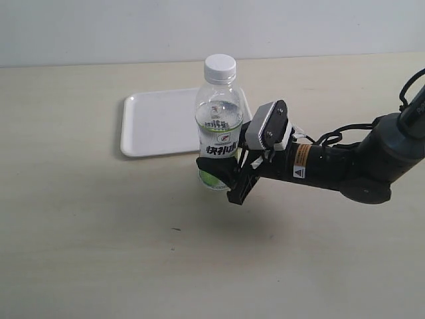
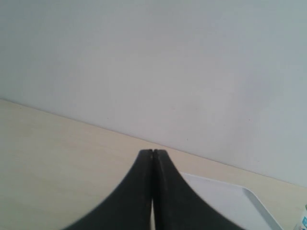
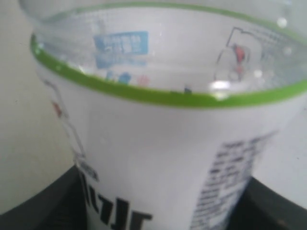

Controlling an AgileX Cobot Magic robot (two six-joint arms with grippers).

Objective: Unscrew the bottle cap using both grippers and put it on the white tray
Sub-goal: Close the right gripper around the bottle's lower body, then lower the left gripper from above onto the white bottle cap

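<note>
The bottle (image 1: 218, 126) stands upright on the table, its white bottle cap (image 1: 220, 67) on the neck. My right gripper (image 1: 220, 178) reaches in from the right and is shut on the bottle's lower, labelled part. In the right wrist view the white-and-green label (image 3: 168, 143) fills the frame, with a black finger (image 3: 45, 203) at each side. The white tray (image 1: 156, 123) lies just behind the bottle. My left gripper (image 2: 152, 153) is out of the exterior view. Its own view shows the jaws pressed together and empty, with a corner of the tray (image 2: 225, 201) beyond them.
The light wooden table (image 1: 99, 239) stretches in front of and to the left of the bottle. A pale wall (image 1: 99, 26) runs along its far edge. The right arm's cables (image 1: 335, 136) loop above the table on the right.
</note>
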